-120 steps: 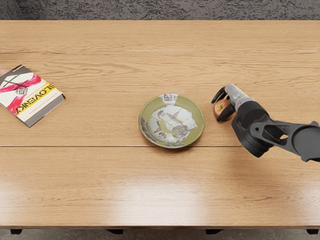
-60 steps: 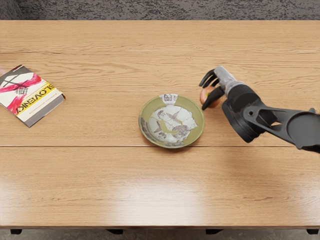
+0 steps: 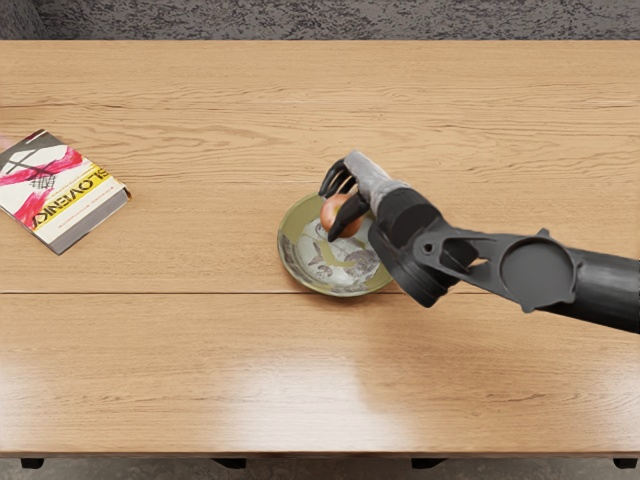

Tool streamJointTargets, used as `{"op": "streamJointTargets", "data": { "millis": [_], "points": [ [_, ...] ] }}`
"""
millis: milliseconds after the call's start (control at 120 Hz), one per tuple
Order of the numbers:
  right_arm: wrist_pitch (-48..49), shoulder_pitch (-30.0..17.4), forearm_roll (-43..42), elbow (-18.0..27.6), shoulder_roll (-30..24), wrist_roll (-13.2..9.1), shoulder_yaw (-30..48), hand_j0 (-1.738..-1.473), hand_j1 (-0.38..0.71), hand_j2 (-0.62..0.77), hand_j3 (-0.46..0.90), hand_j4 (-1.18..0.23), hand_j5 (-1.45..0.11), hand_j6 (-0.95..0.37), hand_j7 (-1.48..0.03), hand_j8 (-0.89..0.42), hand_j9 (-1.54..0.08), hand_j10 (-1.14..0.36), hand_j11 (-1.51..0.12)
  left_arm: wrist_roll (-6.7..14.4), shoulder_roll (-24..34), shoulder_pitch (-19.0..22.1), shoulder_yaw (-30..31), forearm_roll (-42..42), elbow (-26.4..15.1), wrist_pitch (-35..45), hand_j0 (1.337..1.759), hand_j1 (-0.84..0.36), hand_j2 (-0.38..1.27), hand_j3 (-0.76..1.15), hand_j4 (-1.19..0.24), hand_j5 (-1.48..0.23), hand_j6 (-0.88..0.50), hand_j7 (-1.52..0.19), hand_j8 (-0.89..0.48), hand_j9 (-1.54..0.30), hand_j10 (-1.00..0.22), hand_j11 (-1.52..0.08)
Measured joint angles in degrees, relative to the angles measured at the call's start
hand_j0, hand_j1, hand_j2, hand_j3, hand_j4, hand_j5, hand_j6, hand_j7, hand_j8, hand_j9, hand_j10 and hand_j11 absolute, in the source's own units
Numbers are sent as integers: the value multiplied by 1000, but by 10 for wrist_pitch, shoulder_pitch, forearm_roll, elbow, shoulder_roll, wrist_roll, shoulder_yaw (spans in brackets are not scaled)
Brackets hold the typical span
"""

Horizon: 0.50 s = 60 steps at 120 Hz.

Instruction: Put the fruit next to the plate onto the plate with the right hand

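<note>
Right hand [image 3: 352, 192], black fingers curled around the small reddish-orange round fruit [image 3: 334, 212], held over the upper part of the olive-green patterned round plate [image 3: 287, 250]. Released this near the rim, the fruit could roll off onto the light wooden table [image 3: 200, 340].

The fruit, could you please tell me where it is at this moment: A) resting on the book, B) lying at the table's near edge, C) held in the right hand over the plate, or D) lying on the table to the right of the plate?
C: the right hand is curled around the fruit, over the far part of the plate.
</note>
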Motion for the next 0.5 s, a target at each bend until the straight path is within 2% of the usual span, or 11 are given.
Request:
{"op": "streamJointTargets", "data": {
  "millis": [125,142,183,200,217,225,300,317,333,342,500],
  "points": [
    [0,-10,-2,-24,20,0,-4,-1655,210,596,0,-830,-1160,-604,-1108,-350,-1098,-432,-1102,0,0,0,0,0,0,0,1658,349,0,0,0,0,0,0,0,0,0,0],
    [0,-11,-3,-28,23,0,-5,-1655,190,553,-1,-829,-1147,-619,-1103,-369,-1093,-444,-1097,0,0,0,0,0,0,0,1658,349,0,0,0,0,0,0,0,0,0,0],
    [-2,-14,-11,-36,28,0,-5,-1654,119,478,-1,-788,-1045,-692,-1031,-458,-1020,-519,-1031,0,0,0,0,0,0,0,1658,349,0,0,0,0,0,0,0,0,0,0],
    [-3,-14,-13,-41,30,0,-5,-1654,92,499,-3,-737,-967,-724,-961,-434,-946,-490,-956,0,0,0,0,0,0,0,1658,349,0,0,0,0,0,0,0,0,0,0],
    [-4,-15,-13,-45,32,0,-4,-1654,68,461,-1,-682,-893,-735,-888,-403,-874,-454,-884,0,0,0,0,0,0,0,1658,349,0,0,0,0,0,0,0,0,0,0],
    [-4,-15,-13,-47,33,1,-4,-1654,54,414,0,-655,-859,-707,-854,-388,-841,-437,-851,0,0,0,0,0,0,0,1658,349,0,0,0,0,0,0,0,0,0,0],
    [-5,-16,-11,-55,36,0,-1,-1655,-57,288,0,-460,-606,-497,-601,-275,-594,-309,-601,0,0,0,0,0,0,0,1658,349,0,0,0,0,0,0,0,0,0,0],
    [-5,-16,-11,-56,36,0,-1,-1655,-78,265,0,-426,-562,-460,-556,-285,-592,-317,-569,0,0,0,0,0,0,0,1658,349,0,0,0,0,0,0,0,0,0,0],
    [-5,-15,-11,-55,35,0,0,-1656,-98,244,0,-395,-518,-426,-515,-273,-593,-318,-616,0,0,0,0,0,0,0,1658,349,0,0,0,0,0,0,0,0,0,0],
    [-5,-15,-11,-55,35,0,2,-1656,-107,235,0,-379,-500,-410,-496,-291,-477,-306,-593,0,0,0,0,0,0,0,1658,349,0,0,0,0,0,0,0,0,0,0],
    [-2,-8,-9,-51,17,0,36,-1657,-223,106,0,-187,-246,-201,-244,-147,-236,-153,-289,0,0,0,0,0,0,0,1658,349,0,0,0,0,0,0,0,0,0,0]
  ]
}}
